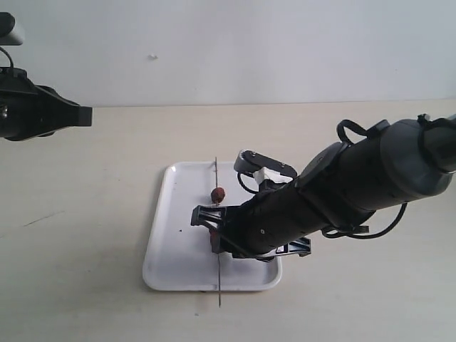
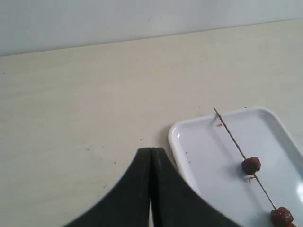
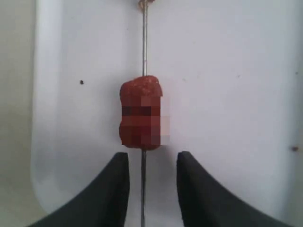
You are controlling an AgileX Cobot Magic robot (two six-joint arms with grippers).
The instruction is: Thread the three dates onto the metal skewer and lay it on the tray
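Slanting down from the frame's right, the right arm holds the right gripper [image 3: 151, 165] low at centre, claws spread astride the metal skewer [image 3: 144, 47] across the tray [image 1: 167, 242]. 3 dates [image 2: 251, 164] show threaded. The left gripper [image 2: 151, 158], pressed together, hovers upper left.

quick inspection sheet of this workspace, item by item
surface: pale beige table, faint scuffs
tray: white, flat on the table, a few dark specks
metal skewer: across the tray, one end past its rim
dates: all three seen threaded on the skewer
clutter: nothing seen
left gripper: shut, empty, away from the tray
right gripper: open, fingers either side of the skewer, next to a date
cables: black loops on the right arm
surroundings: plain pale wall
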